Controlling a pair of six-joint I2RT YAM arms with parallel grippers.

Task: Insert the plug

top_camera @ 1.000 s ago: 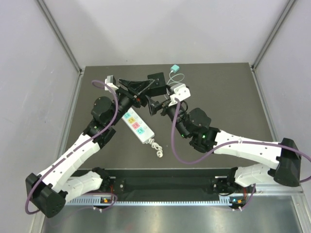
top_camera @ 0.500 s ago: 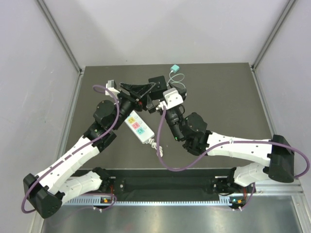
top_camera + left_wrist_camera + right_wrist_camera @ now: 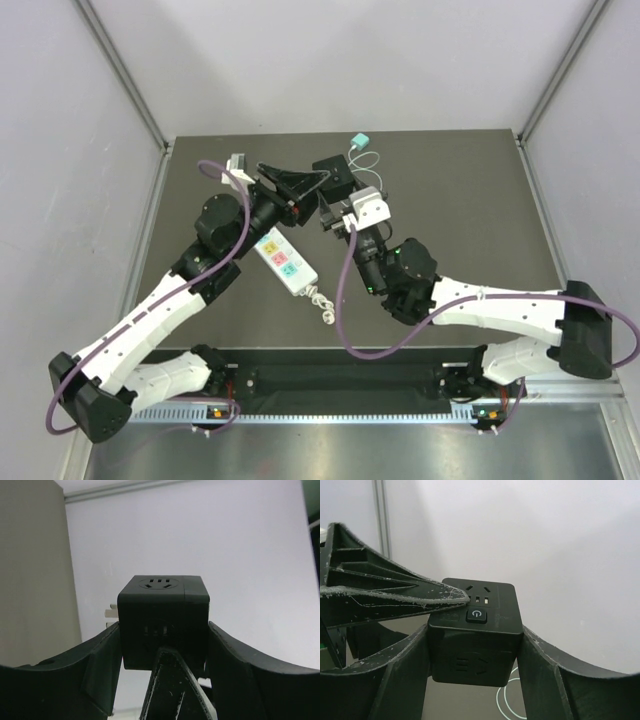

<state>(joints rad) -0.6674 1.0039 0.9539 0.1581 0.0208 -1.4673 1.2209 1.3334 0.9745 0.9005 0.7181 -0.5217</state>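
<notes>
Black cube socket adapter [image 3: 333,177] up off the worktop [image 3: 460,200], pinched between the fingers of the left gripper [image 3: 163,630] and clamped across its other sides by the right gripper [image 3: 474,635]. Down on the worktop, near-left of the cube, a white power strip [image 3: 284,260] with coloured outlets. Near the far edge, a small teal block [image 3: 360,140] on a white cable.

Matt black plastic cube socket [image 3: 162,622]; scuffed black plastic jaws

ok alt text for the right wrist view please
A black cube-shaped power socket, power button showing on top, sits clamped between the two dark fingers of the right gripper. The left gripper's ribbed black finger lies against its upper left edge. Behind are a pale wall and a white cable loop.
</notes>
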